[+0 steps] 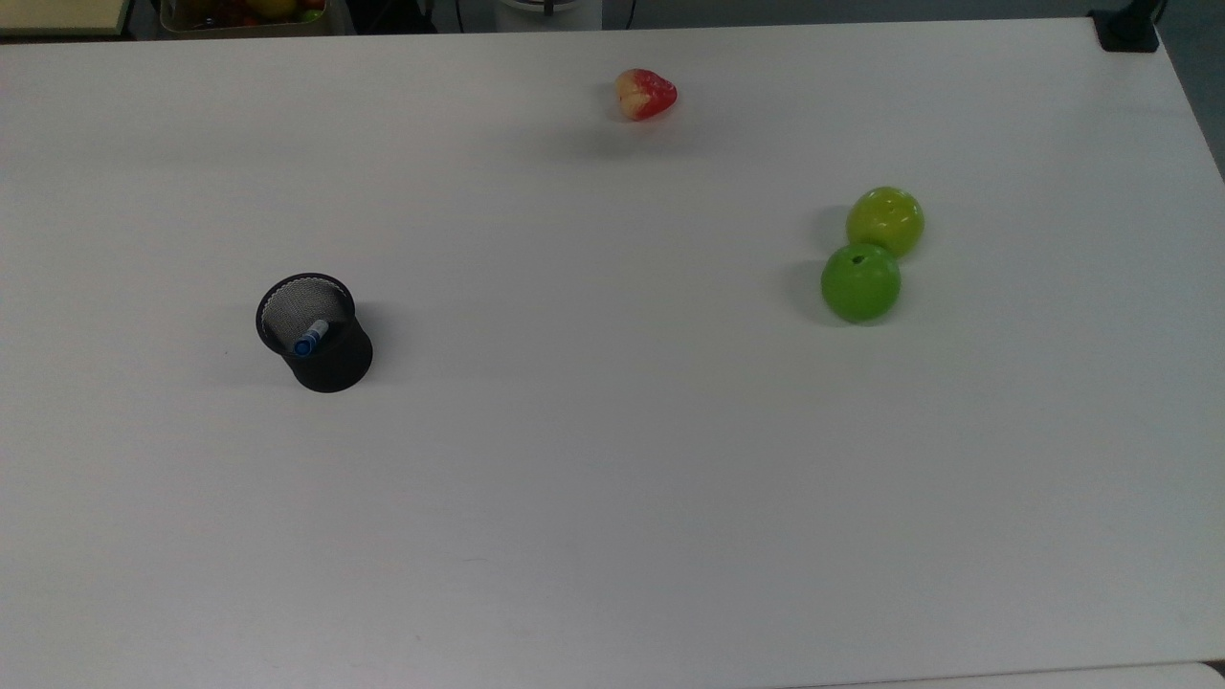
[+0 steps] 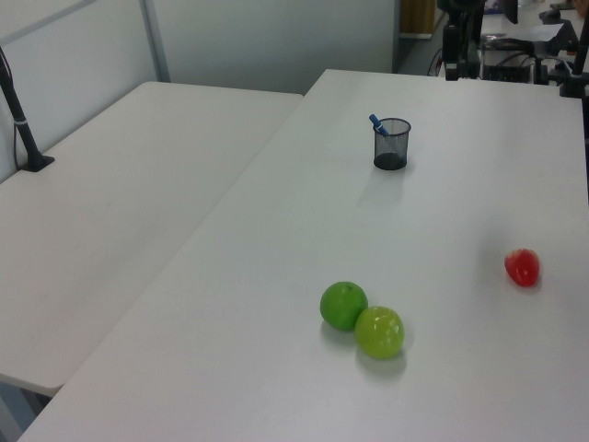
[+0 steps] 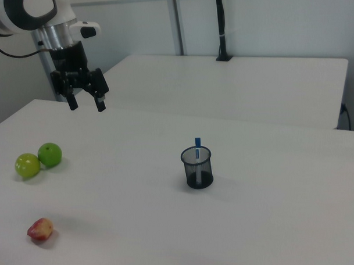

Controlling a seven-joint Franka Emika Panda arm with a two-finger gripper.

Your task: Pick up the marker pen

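The marker pen (image 1: 310, 338) stands inside a black mesh cup (image 1: 330, 364) on the white table, its blue cap sticking above the rim. Its blue end also shows in the left view as the marker pen (image 2: 376, 122) and in the right view as the marker pen (image 3: 197, 146), both within the mesh cup (image 2: 391, 145) (image 3: 197, 168). My gripper (image 3: 86, 104) hangs open high above the table at the right view's upper left, far from the cup, with nothing between its fingers.
Two green apples (image 1: 862, 281) (image 1: 885, 221) touch each other on the top view's right; they show as green apples (image 3: 50, 154) (image 3: 27, 165) in the right view. A red-yellow fruit (image 1: 644, 94) lies near the far edge. A second white table (image 2: 110, 203) adjoins.
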